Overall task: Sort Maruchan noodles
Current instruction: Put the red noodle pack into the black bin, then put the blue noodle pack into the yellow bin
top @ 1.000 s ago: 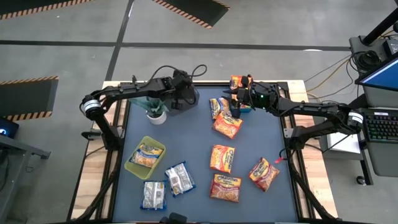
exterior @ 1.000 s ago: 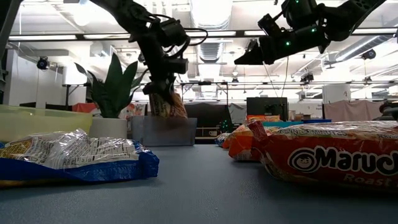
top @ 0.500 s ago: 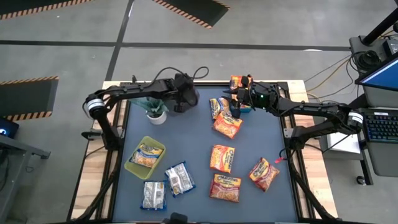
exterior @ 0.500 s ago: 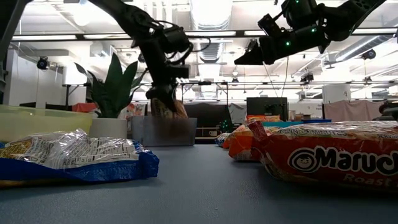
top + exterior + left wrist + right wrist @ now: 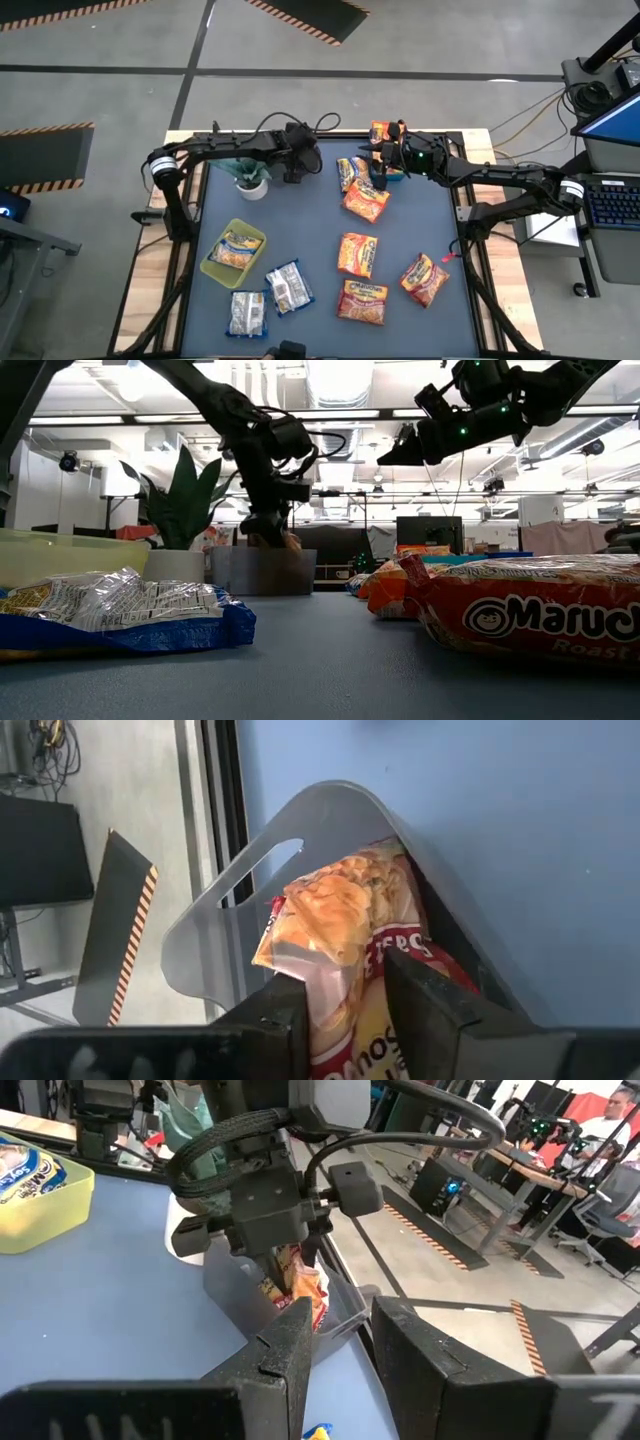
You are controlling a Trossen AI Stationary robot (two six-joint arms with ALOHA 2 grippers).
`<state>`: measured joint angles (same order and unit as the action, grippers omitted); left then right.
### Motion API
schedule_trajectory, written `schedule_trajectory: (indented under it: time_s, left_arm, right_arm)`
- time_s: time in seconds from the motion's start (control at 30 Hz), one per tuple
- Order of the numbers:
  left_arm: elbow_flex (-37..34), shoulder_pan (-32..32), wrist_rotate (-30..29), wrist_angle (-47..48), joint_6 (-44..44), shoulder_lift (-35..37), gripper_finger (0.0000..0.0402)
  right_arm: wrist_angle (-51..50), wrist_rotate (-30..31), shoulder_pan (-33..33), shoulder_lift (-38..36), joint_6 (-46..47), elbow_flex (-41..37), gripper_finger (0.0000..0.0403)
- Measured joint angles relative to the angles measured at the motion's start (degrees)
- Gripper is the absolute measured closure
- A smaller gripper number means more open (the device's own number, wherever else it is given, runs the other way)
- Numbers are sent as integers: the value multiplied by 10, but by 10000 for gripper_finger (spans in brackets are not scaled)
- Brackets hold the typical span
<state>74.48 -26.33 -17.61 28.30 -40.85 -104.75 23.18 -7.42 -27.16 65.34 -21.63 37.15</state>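
— Maruchan noodles packet (image 5: 345,925), the orange-red one: it's standing on end inside the grey bin (image 5: 330,805), just beside the potted plant (image 5: 250,178). From above I can't see it at all, because the left hand (image 5: 293,166) covers that bin.

— The left wrist camera shows it plainly: the packet sits between the two fingers, with the bin's curved wall and handle slot behind. Whether the hand is pinching it or has let go, I cannot tell.

— From table height only a scrap of packet peeks over the bin's rim, under the hand. A second ago most of it stood above the rim, so the hand has sunk towards the bin.

— And the right hand (image 5: 385,158)?

— It hasn't budged. It hangs in the air well away from the plant, on the far side of the grey bin. Its own camera shows the fingers apart with nothing between them, looking across at the left hand.

— Count the rest for me.

— On the table (image 5: 320,230), four orange-red packets (image 5: 367,200) and one yellow-and-blue packet lie loose, all well off from the plant beyond the bin. A sixth sits at the back edge near the right hand; what it lies in, I can't tell. Two whitish-silver packets (image 5: 288,286) lie side by side on the near part of the table, well apart from the plant. One yellow-and-blue packet (image 5: 236,249) lies in the yellow bin (image 5: 213,268), between the plant and those two. With the one in the grey bin, that's ten I can see.
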Motion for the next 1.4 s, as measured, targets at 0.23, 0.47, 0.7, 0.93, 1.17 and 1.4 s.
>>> schedule_trajectory:
  time_s: [0.23, 0.47, 0.7, 0.93, 1.17, 1.4]
  left_arm:
    - [18, 6, 1, 3, 28, 1, 247]
    - [63, 23, 4, 55, 54, 1, 212]
    - [118, 29, 83, 131, 122, 2, 208]
    - [178, 60, 180, 245, 264, 3, 208]
    - [159, 156, 201, 243, 297, 7, 208]
    - [120, 213, 203, 234, 278, 24, 208]
  right_arm:
    - [-2, 0, -2, 0, 0, 0, 307]
    - [-2, 0, -2, 0, 0, 0, 307]
    - [-2, 0, -2, 0, 0, 0, 307]
    - [-2, 0, -2, 0, 0, 0, 307]
    - [-2, 0, -2, 0, 18, 0, 307]
    - [-3, 0, -2, 0, 26, 0, 307]
